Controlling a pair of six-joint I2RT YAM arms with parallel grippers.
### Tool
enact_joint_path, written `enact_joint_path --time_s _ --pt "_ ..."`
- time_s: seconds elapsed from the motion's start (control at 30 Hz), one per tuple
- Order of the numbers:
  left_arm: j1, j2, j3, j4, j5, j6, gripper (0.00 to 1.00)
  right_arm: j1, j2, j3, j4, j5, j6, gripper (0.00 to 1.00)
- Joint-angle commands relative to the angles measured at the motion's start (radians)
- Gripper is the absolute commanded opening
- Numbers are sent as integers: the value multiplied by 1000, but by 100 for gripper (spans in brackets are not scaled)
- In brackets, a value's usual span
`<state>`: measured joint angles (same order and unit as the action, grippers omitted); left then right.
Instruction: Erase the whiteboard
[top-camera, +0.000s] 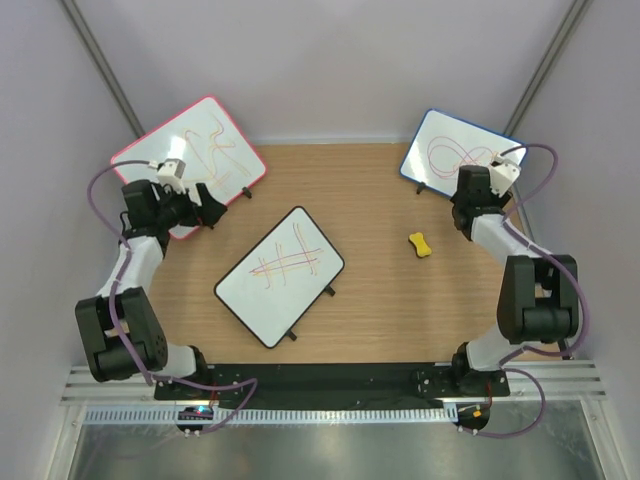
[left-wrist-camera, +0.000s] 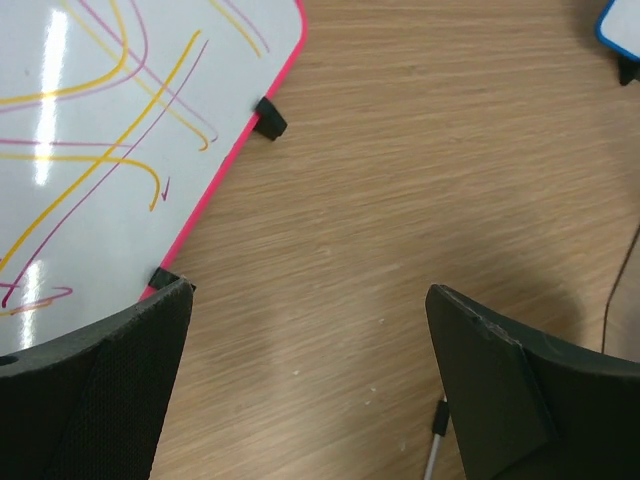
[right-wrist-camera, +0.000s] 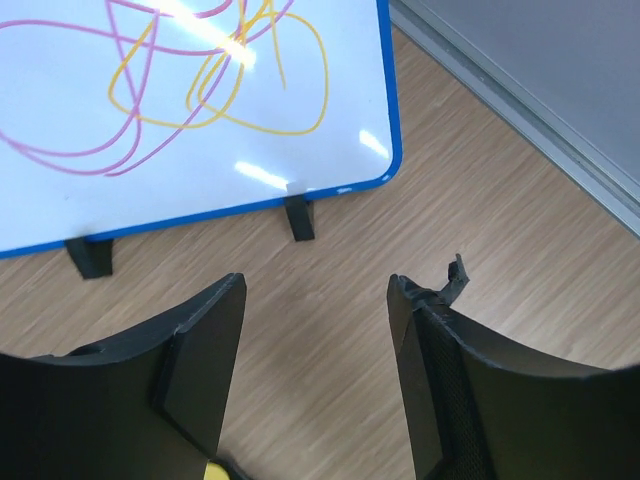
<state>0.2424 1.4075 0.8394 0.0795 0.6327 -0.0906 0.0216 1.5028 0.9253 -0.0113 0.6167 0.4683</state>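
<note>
- The whiteboard (top-camera: 452, 150) sits at the far-right corner of the wooden table (top-camera: 370, 310), turned at an angle to the table's edges. Its blue frame has rounded corners.
- Its white face carries looping purple and orange lines. None of it looks wiped.
- In the right wrist view, two small black feet (right-wrist-camera: 298, 218) show under the board's near edge, resting on the wood.
- The right gripper (right-wrist-camera: 315, 285) hangs over bare table just near of that edge. Its two fingers are spread wide with nothing between them and are not touching the board.
- A small yellow bone-shaped piece (top-camera: 421, 244) lies on the table, near of the whiteboard and to the left of the right arm. A sliver of yellow also shows at the bottom edge of the right wrist view, below the left finger.
- The left gripper (left-wrist-camera: 308, 292) is at the far left, beside the near-right edge of a larger pink-framed board (top-camera: 190, 150). Its jaws are also parted and empty, with only wood grain between them.
- The pink-framed board is marked with orange and purple strokes, and two of its black feet show along its edge in the left wrist view.
- A third board with a black frame (top-camera: 280, 275) lies near the middle of the table, well apart from both grippers — crossed lines cover its face.
</note>
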Motion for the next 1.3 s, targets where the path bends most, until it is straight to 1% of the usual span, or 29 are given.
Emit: enact_joint_path --time_s 0.0,0.03,0.07,0.13,0.2,0.3,0.4,0.5,0.6,0.7,0.97,1.07,1.13,1.2,1.27 --pt "0 -53 101 -302 111 86 100 -57 105 113 -61 -31 23 66" --pt "-2 -58 143 -334 110 136 100 -64 135 162 -68 -35 9 66" --pt "-3 -58 164 -403 99 150 100 -69 187 188 -88 -35 6 65" --pt "-14 -53 216 -455 84 187 100 -81 240 262 -105 -41 -6 63" --pt "-18 -50 240 -513 64 207 100 -86 302 300 -125 -46 -11 61" --pt "-22 -53 257 -541 64 219 100 -89 362 351 -131 -72 -20 56" --pt "-26 -58 257 -543 62 223 100 -89 402 382 -150 -106 -16 50" --pt "-29 -53 260 -544 61 218 100 -89 401 363 -141 -118 -8 49" --pt "-35 -50 262 -544 61 216 100 -89 393 327 -115 -129 -14 46" --pt "-44 -50 260 -544 64 219 100 -89 412 328 -119 -104 -26 43" --pt "-54 -56 260 -546 62 227 100 -94 476 386 -142 -138 -39 41" --pt "-54 -56 267 -549 61 230 100 -95 490 399 -144 -141 -56 36" --pt "-55 -56 273 -552 61 232 100 -95 497 403 -141 -143 -68 31" --pt "-58 -54 276 -552 62 235 100 -95 507 408 -147 -149 -95 24" --pt "-60 -53 279 -554 62 236 100 -98 508 415 -148 -175 -115 19"
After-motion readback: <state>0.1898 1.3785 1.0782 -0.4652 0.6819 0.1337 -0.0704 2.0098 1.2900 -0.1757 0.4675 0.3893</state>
